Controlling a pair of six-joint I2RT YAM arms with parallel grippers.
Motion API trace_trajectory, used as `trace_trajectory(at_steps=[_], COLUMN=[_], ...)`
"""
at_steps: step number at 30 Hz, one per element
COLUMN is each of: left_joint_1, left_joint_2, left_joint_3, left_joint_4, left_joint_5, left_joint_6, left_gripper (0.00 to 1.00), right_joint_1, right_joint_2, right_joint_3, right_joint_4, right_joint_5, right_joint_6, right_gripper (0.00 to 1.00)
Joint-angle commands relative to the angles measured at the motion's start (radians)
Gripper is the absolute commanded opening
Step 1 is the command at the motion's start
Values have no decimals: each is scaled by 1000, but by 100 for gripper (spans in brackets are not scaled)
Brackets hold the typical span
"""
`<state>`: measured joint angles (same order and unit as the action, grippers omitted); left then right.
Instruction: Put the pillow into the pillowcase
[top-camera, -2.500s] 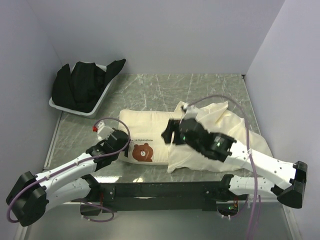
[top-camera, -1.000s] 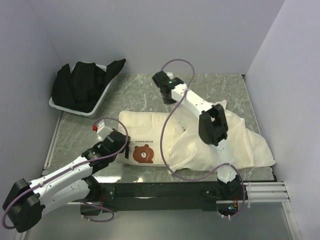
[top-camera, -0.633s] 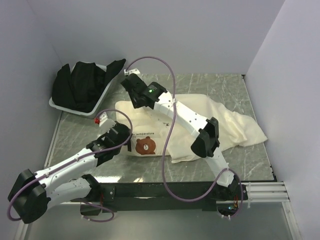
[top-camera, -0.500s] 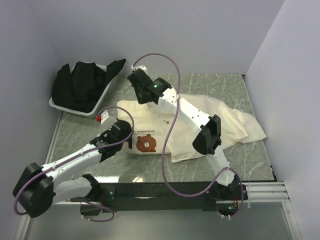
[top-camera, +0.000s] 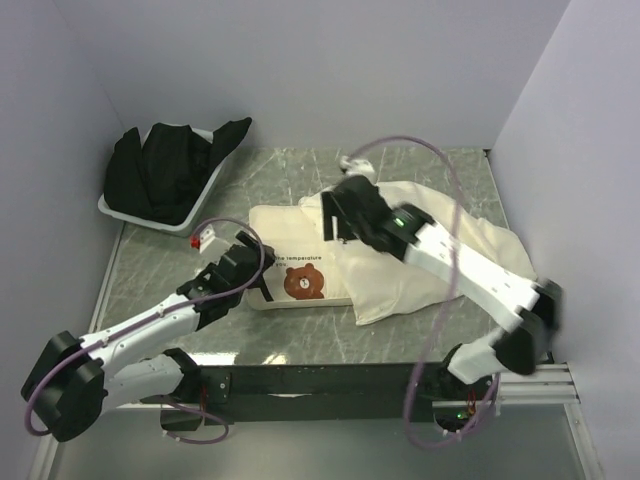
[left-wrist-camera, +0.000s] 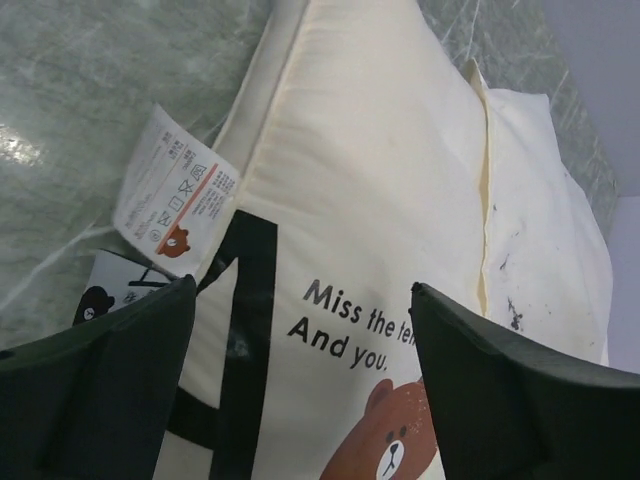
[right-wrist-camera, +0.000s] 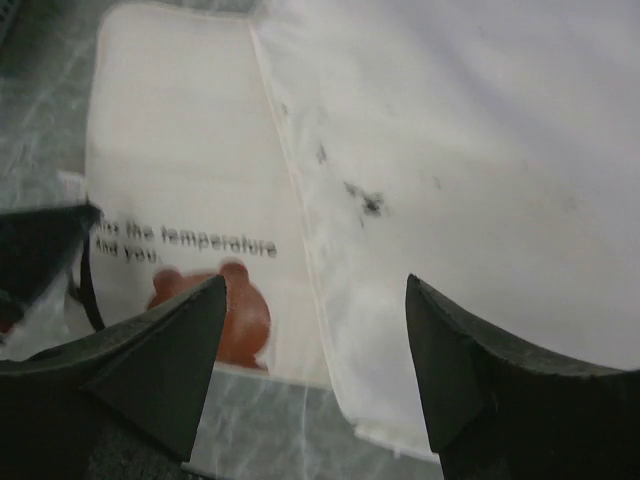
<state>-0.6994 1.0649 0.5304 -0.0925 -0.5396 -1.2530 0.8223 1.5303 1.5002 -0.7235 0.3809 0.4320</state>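
The pillow (top-camera: 285, 235) lies flat mid-table, its bear-and-lettering end sticking out to the left. The pillowcase (top-camera: 440, 255) covers its right part. Its open hem crosses the pillow just right of the bear. My left gripper (top-camera: 256, 284) stands open at the pillow's near-left corner. In the left wrist view the jaws of the gripper (left-wrist-camera: 303, 288) straddle the printed end of the pillow (left-wrist-camera: 370, 190) with nothing held. My right gripper (top-camera: 335, 228) hovers open above the hem. The right wrist view shows the gripper (right-wrist-camera: 316, 282) over the pillowcase (right-wrist-camera: 460, 150) and pillow (right-wrist-camera: 180, 150).
A white tray (top-camera: 203, 205) holding bundled black cloth (top-camera: 165, 170) stands at the back left. White care labels (left-wrist-camera: 175, 190) hang off the pillow's left corner. Walls close in the marble table (top-camera: 420, 165) at the back and both sides.
The left gripper has gone from shut to open. The right arm swung from the pillow's far-left corner back over the pillowcase hem. The pillow's bear end has shifted slightly right and away.
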Motion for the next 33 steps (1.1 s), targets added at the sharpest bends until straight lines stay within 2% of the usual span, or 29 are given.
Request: trace_trajectory(at_steps=[1, 3, 6, 8, 11, 13, 17, 18, 20, 23, 26, 30, 33], left_joint_1=[0, 0, 0, 0, 0, -2, -12, -32, -57, -104, -141, -147, -147], left_joint_2=[-60, -68, -68, -57, -23, 13, 61, 64, 61, 46, 33, 50, 58], left_joint_3=[-50, -75, -98, -118, -130, -138, -150, -148, -153, -174, -196, -172, -132], left_joint_4=[-92, -35, 57, 123, 195, 220, 270, 264, 247, 229, 223, 191, 148], left_joint_5=[-28, 22, 75, 127, 173, 185, 217, 208, 181, 138, 109, 75, 63], left_joint_6=[-28, 12, 98, 156, 170, 156, 149, 142, 121, 64, 14, -3, -25], left_gripper=[95, 99, 99, 99, 99, 89, 40, 18, 1, 1, 1, 1, 1], right_joint_1=[30, 47, 84, 98, 87, 58, -101, -147, -170, -178, -175, -172, -172], right_joint_2=[-310, -436, -565, -637, -662, -624, -370, -330, -224, -110, -56, -108, -243], right_joint_3=[-407, -612, -820, -898, -1018, -1035, -976, -924, -818, -657, -565, -595, -713], right_joint_4=[237, 295, 332, 345, 394, 452, 605, 642, 664, 647, 605, 562, 555], right_joint_5=[-45, -63, -63, -40, -10, -25, -168, -187, -226, -257, -269, -194, -136], right_joint_6=[164, 253, 362, 428, 465, 437, 317, 297, 239, 183, 160, 159, 200], right_gripper=[78, 78, 79, 80, 78, 77, 68, 66, 65, 66, 66, 68, 71])
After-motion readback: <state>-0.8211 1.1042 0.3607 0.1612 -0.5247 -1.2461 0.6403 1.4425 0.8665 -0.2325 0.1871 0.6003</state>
